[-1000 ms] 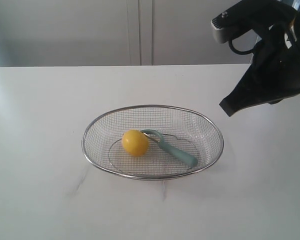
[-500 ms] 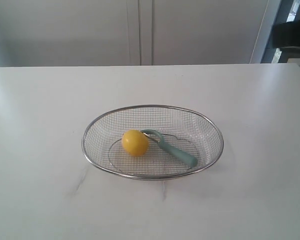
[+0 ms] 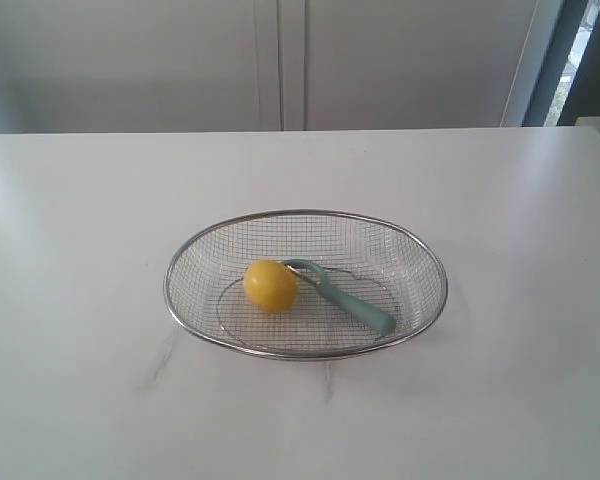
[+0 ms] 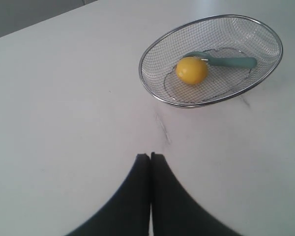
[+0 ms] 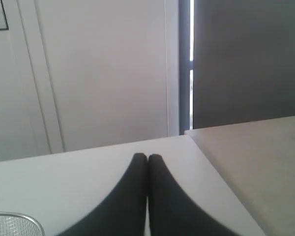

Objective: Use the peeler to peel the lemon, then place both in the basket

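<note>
Right hand (image 5: 147, 157) has left ext. view, tips pressed together, empty; left hand (image 4: 150, 156) likewise. Both lemon (image 3: 270, 285) & peeler (image 3: 350, 300) lie in basket (image 3: 305, 213), so task looks done.

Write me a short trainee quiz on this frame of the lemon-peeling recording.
1. Multiple choice: where is the lemon relative to the basket? A inside it; B balanced on its rim; C underneath it.
2. True or false: the peeler lies in the basket with its head end next to the lemon.
3. Short answer: how do the left gripper and right gripper stand, and what do they hold?

Key: 1 A. 2 True. 3 Both shut, holding nothing.
</note>
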Motion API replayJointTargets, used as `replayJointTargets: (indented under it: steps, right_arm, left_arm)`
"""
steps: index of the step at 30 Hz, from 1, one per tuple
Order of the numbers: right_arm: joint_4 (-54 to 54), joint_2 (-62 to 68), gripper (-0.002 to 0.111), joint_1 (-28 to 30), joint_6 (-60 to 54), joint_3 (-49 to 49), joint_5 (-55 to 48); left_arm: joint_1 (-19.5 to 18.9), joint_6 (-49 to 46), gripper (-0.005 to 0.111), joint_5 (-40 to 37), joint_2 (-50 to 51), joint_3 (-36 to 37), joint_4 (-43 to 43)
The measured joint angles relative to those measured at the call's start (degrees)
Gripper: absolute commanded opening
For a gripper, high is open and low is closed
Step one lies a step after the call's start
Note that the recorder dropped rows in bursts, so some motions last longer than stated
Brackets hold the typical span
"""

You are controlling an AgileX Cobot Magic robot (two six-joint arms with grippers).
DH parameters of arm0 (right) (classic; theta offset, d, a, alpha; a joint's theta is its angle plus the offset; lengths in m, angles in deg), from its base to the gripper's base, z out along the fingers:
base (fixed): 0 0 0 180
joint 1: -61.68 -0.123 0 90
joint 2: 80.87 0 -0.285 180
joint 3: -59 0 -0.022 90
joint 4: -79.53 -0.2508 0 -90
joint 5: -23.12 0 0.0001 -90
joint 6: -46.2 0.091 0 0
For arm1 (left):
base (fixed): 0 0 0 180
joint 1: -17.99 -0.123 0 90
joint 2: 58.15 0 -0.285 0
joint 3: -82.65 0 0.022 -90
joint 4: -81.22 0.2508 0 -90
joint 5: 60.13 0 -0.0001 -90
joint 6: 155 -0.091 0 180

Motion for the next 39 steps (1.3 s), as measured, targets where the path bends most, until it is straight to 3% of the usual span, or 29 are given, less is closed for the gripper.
replayJointTargets:
  steps: [18, 39]
  right_arm:
    - [0.82, -4.79, 0.000, 0.45, 0.00, -20.61, 2.06]
    - [0.96, -4.79, 0.000, -1.43, -6.84, -21.27, 1.11]
  left_arm:
    - [0.00, 0.00, 0.000, 0.00, 0.00, 0.00, 0.00]
    - [0.00, 0.00, 0.000, 0.11, 0.00, 0.00, 0.00]
